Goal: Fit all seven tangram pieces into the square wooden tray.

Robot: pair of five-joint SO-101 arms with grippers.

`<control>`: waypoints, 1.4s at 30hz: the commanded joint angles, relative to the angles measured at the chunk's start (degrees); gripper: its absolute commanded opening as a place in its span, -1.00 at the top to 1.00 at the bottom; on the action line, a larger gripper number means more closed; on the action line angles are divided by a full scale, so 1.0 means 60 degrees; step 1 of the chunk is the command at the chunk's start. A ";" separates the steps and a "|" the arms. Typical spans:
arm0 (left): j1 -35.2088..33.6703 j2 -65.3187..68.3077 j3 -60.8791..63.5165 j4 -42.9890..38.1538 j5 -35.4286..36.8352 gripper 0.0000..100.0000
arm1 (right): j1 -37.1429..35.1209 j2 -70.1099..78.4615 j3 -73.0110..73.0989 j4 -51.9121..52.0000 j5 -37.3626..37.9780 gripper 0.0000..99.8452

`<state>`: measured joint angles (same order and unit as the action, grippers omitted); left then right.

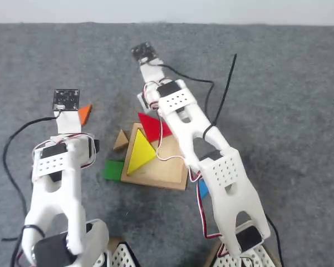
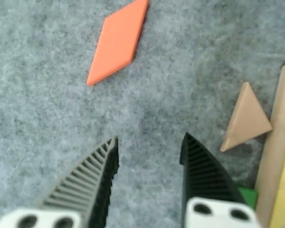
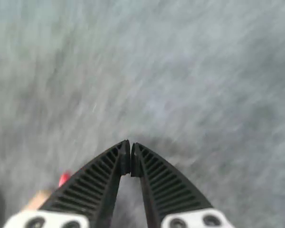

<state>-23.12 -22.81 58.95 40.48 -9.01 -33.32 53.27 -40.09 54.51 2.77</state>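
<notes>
The square wooden tray (image 1: 167, 177) lies mid-table and holds a yellow triangle (image 1: 139, 151). A red triangle (image 1: 152, 127) rests over its far corner. Left of the tray lie a small tan triangle (image 1: 121, 139) and a green piece (image 1: 113, 169). An orange parallelogram (image 2: 118, 40) lies on the mat ahead of my left gripper (image 2: 149, 141), which is open and empty, with the tan triangle (image 2: 245, 118) and the tray's edge (image 2: 275, 152) off to one side. My right gripper (image 3: 129, 145) is shut with nothing in it, over bare mat beyond the tray. A blue piece (image 1: 202, 189) peeks from under the right arm.
Grey felt covers the whole table (image 1: 278, 83). Black cables trail from both arms, one (image 1: 225, 89) looping over the mat to the right of the tray. The right arm (image 1: 183, 117) reaches across the tray's right side.
</notes>
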 commanded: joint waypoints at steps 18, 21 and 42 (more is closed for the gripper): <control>-0.0059 -0.0381 -0.0051 -0.0161 -0.0073 0.60 | -0.0227 -0.0286 -0.3341 0.5370 0.3927 0.99; -0.0059 -0.0381 -0.0051 -0.0161 -0.0073 0.60 | -0.0242 -0.0242 -0.4147 0.6659 0.3941 0.99; -0.0059 -0.0381 -0.0051 -0.0161 -0.0073 0.60 | -0.0066 0.0520 -0.5055 0.8051 0.3868 0.98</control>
<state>-23.12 -22.81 58.95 40.48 -9.01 -35.43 61.19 -64.62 100.31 25.80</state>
